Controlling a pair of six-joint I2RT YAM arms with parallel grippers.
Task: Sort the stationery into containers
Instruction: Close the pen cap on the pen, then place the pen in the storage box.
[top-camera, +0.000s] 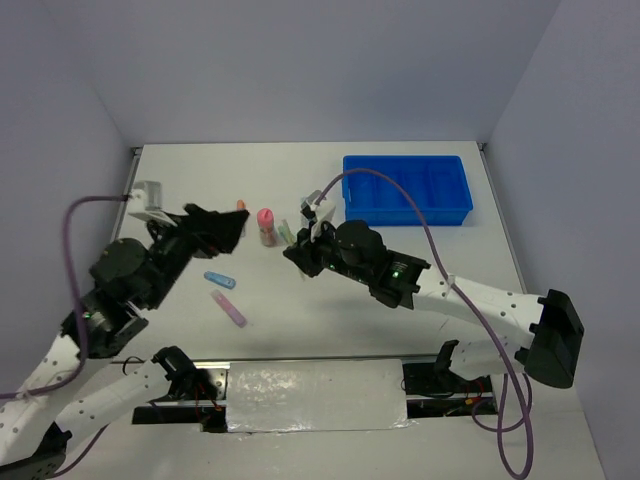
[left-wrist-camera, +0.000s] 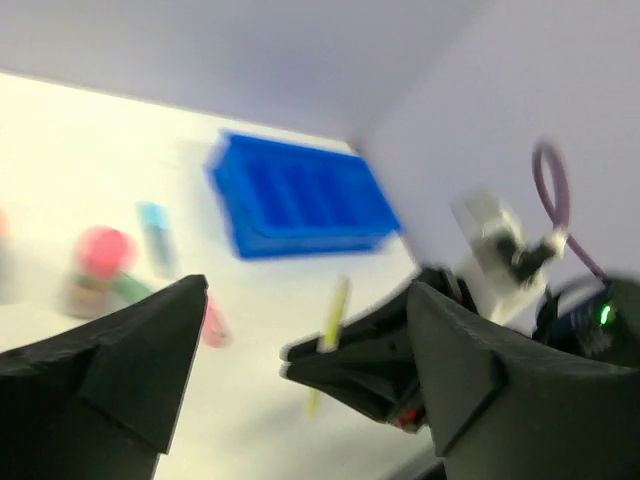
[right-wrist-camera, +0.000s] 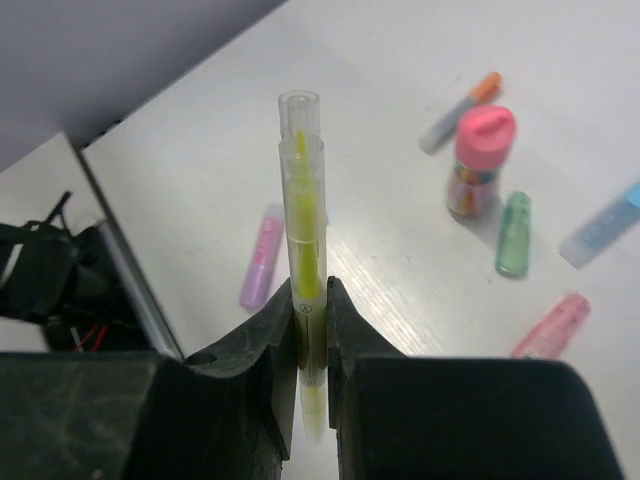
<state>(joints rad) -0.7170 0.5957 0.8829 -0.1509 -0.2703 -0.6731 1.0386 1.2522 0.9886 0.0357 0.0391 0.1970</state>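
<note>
Two right fingers (right-wrist-camera: 262, 340) clamped on thin yellow stick (right-wrist-camera: 302, 200), upright between them, clear of table (top-camera: 200, 180). Opposite, left fingers (left-wrist-camera: 130, 340) spread wide, holding nothing. Beneath, loose on table: pink-capped tube (right-wrist-camera: 480, 165), green highlighter (right-wrist-camera: 513, 235), several more. Farther right, blue tray (top-camera: 408, 216), well apart from stick.

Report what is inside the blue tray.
Only bare blue dividers show inside the bright blue rectangular plastic tray; nothing lies in view there. The purple cable crosses above its left compartments, covering a strip.
</note>
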